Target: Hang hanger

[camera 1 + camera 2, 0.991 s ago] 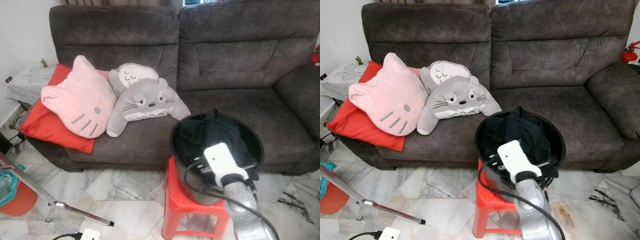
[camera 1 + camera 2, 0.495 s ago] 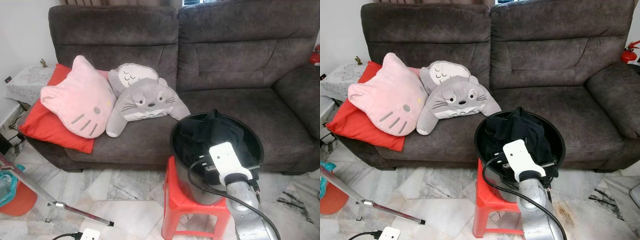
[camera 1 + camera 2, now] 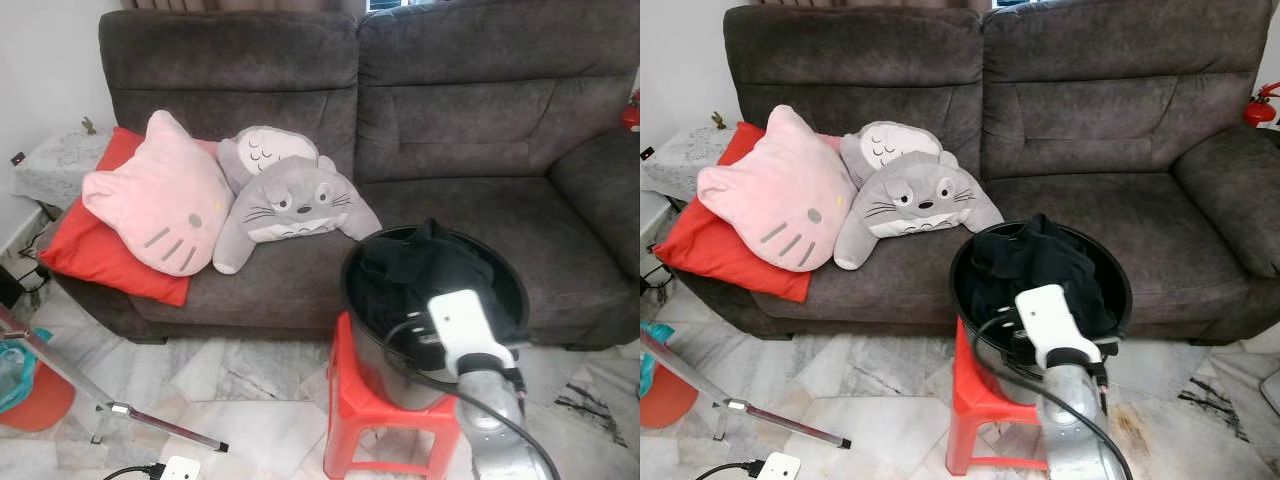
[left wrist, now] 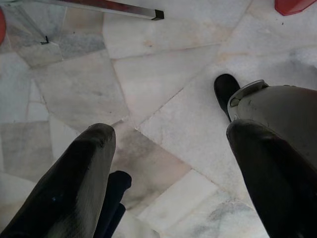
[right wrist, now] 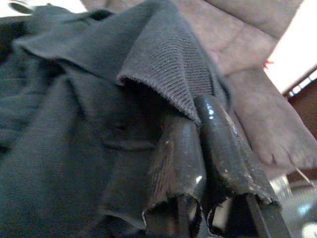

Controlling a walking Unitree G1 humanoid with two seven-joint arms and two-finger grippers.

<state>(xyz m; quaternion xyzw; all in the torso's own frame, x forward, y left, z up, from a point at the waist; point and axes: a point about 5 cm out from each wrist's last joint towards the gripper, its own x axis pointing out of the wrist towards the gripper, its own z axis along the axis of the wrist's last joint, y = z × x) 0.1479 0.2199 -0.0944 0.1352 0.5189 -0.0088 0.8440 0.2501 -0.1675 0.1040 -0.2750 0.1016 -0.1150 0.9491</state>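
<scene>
A black basin (image 3: 351, 287) stands on a red plastic stool (image 3: 352, 392) in front of the sofa, with a dark knit garment (image 3: 418, 262) heaped inside. My right arm reaches into the basin from the near side, and its white wrist (image 3: 464, 328) hides the fingers in the eye views. In the right wrist view my right gripper (image 5: 195, 110) is shut on a fold of the dark garment (image 5: 148, 54). My left gripper (image 4: 168, 136) hangs open over the marble floor (image 4: 163, 74) with nothing between its fingers.
A grey sofa (image 3: 450, 130) carries a pink cat cushion (image 3: 155, 200), a grey plush (image 3: 290, 205) and a red cushion (image 3: 95, 250). A metal rack leg (image 3: 110, 395) lies on the floor at the left, and the white top of my left gripper shows above the floor. A lace-covered side table (image 3: 55, 165) stands beside the sofa.
My right wrist has shifted rightward and a little nearer to me along the basin's front. The garment, basin and stool stay where they were.
</scene>
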